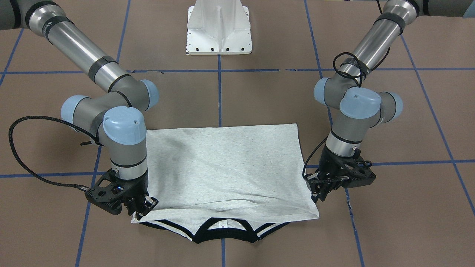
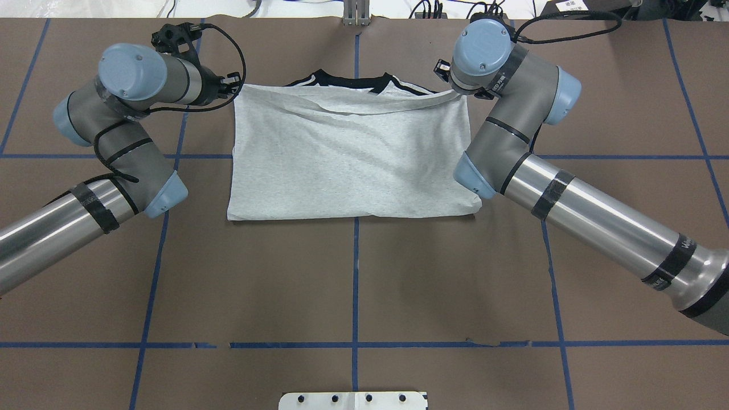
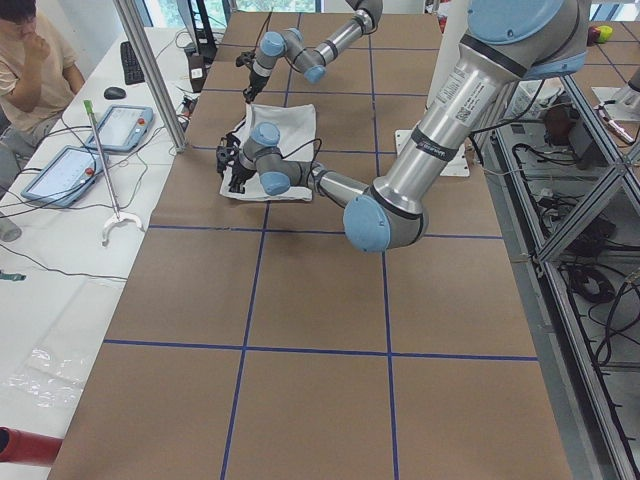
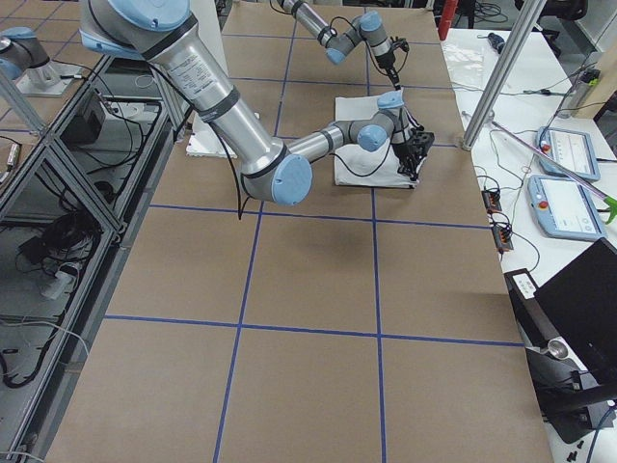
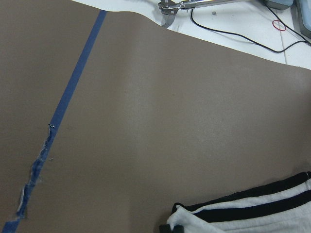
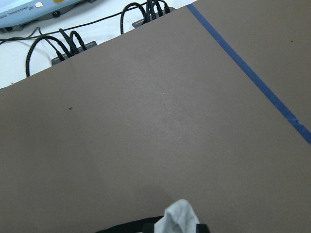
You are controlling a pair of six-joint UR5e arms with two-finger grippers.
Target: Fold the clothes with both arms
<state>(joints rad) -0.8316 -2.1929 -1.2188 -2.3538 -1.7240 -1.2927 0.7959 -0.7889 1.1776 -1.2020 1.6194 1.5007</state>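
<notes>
The light grey T-shirt (image 1: 222, 167) lies on the brown table, folded in half with its plain side up. Its black collar (image 1: 222, 233) and striped shoulders stick out past the folded-over hem. In the overhead view the T-shirt (image 2: 347, 154) lies in the far middle. My left gripper (image 1: 317, 196) is at one hem corner and seems shut on it. My right gripper (image 1: 143, 212) is at the other corner, low over the table. The right wrist view shows a tuft of grey cloth (image 6: 179, 216) pinched at the fingertips. The left wrist view shows the striped shoulder (image 5: 252, 208).
The white pedestal (image 1: 219, 29) stands on the robot's side of the table. Blue tape lines (image 2: 356, 273) cross the brown surface. Beyond the far table edge are cables (image 6: 63, 43), control tablets (image 3: 120, 125) and a seated operator (image 3: 30, 60).
</notes>
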